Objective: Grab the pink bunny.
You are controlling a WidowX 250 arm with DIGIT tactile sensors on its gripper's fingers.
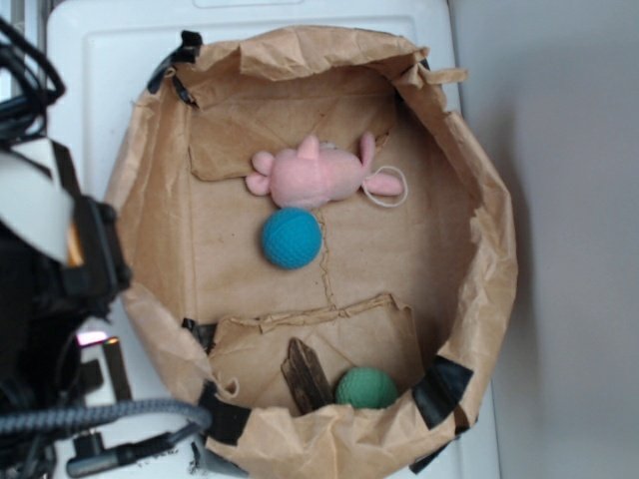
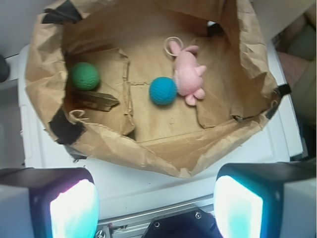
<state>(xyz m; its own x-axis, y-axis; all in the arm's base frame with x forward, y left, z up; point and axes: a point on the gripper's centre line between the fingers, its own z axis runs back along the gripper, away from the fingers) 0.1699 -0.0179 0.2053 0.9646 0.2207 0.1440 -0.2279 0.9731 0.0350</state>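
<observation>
I'm looking down at a big crumpled brown paper bag (image 1: 479, 299), opened out into a shallow basin w/ black tape patches on its rim, sitting on a white surface (image 1: 90, 60). One bag, filling the centre of both views.

My gripper (image 2: 156, 203) is hanging outside the bag, over its near rim, at the bottom of the wrist view. Its two pads are glowing at lower left and lower right, spread wide apart, w/ nothing between them.

The pink bunny (image 1: 315, 177) is lying flat on the bag floor, upper centre in the exterior view and upper right of centre in the wrist view (image 2: 188, 77). One bunny. I'm judging it light, soft and squashy, prob. not slippery and not fragile; the plush should give under the pads. The plump body looks like the best place to pinch, across its narrow width; ears, stubby limbs and the white string loop (image 1: 387, 192) look too thin to hold well.

One blue ball (image 1: 292, 238), crocheted, is sitting just beside the bunny's body, maybe touching, so that side is crowded.

One green ball (image 1: 365, 388) is resting well apart, lower centre in the exterior view, next to one dark brown scrap (image 1: 305, 376), approx. bark-like.
</observation>
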